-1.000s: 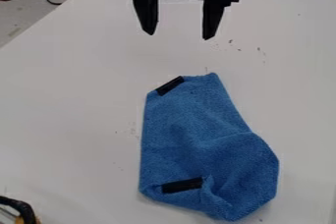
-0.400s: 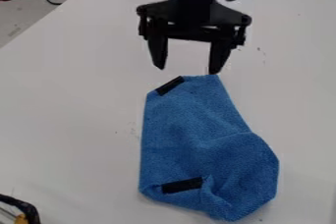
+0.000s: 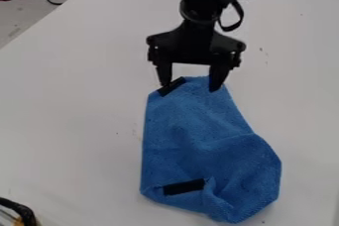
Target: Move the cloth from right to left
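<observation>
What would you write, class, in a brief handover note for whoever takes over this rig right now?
Gripper: open, fingers apart over the top end of the cloth; no grip seen.
Cloth: blue, partly folded, lying on the white table.
Done: gripper is at the cloth.
Left: likely close on it, carry it to the left, release it.

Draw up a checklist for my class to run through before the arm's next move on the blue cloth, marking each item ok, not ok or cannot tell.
1. End effector open: ok, its fingers stand apart.
2. Fingers lined up with the cloth: ok, both overlap its far end in view.
3. Fingertips low enough to pinch it: cannot tell.
4. Cloth lying flat: not ok, its near end is folded and rumpled.
5. Cloth gripped: not ok, the fingers are not closed on it.
</observation>
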Motion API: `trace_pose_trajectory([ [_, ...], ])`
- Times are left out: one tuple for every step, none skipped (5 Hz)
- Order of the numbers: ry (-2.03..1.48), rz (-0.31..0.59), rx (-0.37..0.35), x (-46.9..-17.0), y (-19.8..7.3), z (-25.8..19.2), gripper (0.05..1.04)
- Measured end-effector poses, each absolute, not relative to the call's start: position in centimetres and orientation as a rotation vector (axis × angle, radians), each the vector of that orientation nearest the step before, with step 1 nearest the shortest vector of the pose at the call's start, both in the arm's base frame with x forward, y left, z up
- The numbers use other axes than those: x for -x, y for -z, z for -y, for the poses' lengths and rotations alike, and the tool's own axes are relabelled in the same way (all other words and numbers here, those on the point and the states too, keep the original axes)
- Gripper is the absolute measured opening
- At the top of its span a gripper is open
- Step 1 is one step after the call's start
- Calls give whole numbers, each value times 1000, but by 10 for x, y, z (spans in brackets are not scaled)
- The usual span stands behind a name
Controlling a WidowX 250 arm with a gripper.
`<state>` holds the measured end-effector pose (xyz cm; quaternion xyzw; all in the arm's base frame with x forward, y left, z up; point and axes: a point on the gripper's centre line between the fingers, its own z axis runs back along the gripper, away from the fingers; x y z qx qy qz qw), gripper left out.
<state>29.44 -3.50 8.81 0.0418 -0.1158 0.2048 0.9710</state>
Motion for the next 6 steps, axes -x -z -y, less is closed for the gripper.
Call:
trace_pose_trajectory([
  [-424,218,-59,-303,-70,27,999],
  [-408,178,-54,-305,-49,22,999],
  [-402,174,-49,-308,-40,19,999],
  [-390,165,-41,-310,-33,18,999],
  [-381,176,-33,-312,-32,17,999],
  [-394,174,-25,-310,-27,13,999],
])
